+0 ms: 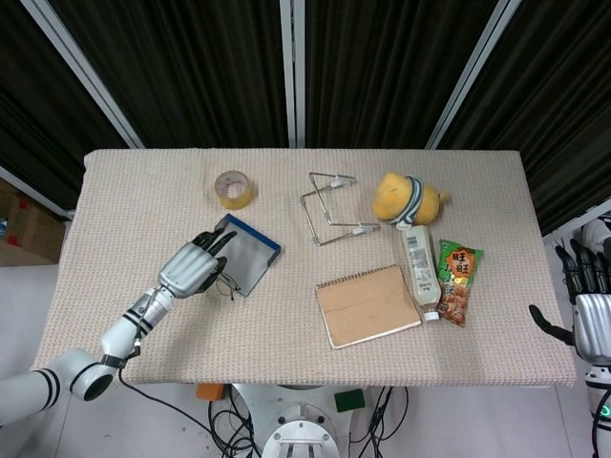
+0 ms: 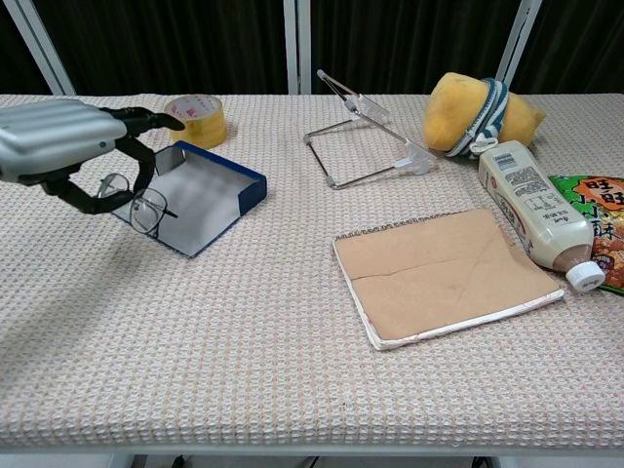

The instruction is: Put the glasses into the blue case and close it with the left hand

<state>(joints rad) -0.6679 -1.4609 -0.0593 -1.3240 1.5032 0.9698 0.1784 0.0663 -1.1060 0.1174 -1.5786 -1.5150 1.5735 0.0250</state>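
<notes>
left robot hand (image 2: 68,146): clamped on the glasses (image 2: 136,200), raised off the worktop (image 2: 292,370).
glasses: hanging from that hand at the near-left edge of the blue case (image 2: 195,200), not yet inside.
blue case: lying open, nothing in it.
done: pickup, by the look of it.
left: lower glasses in, release, shut lid.
right robot hand (image 1: 587,305): off the worktop's right edge, fingers apart, idle.

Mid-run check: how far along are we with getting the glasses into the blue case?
Done: the left hand holds the glasses lifted off the table. In hand: carrying them over the near edge of the open blue case. Left: set them inside, release, and close the case. The right hand waits off the table edge, holding nothing.
</notes>
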